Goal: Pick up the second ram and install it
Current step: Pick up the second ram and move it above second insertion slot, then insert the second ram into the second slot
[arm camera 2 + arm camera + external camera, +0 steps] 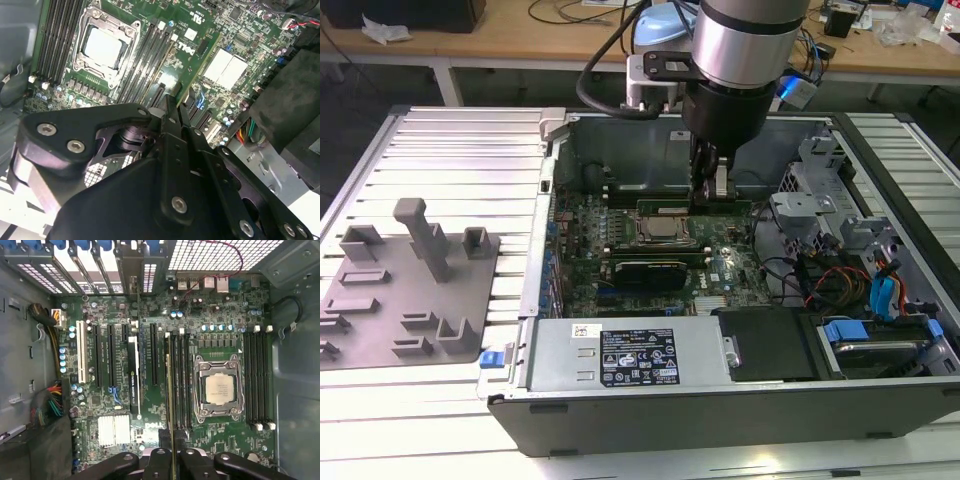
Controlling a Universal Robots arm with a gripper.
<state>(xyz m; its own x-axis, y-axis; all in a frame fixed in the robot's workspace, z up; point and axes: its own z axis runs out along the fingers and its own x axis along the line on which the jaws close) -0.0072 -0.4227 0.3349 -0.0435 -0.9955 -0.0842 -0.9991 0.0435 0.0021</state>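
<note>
Open case [670,425]: gripper [172,105] clamps second ram [200,65] edge-on, near socket [102,47].

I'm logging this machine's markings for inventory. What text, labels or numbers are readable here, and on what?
Black label on the power supply: print too small to read.
White sticker beside it: too small to read.
White logo on the motherboard: maker's mark; slot lettering unreadable.
Nothing can be quoted with confidence.

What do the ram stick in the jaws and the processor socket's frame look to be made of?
Ram stick: green circuit board, probably fibreglass laminate, matte; its thin green edge shows. Socket frame: bare metal, likely steel, judging by its silvery shine.
</note>
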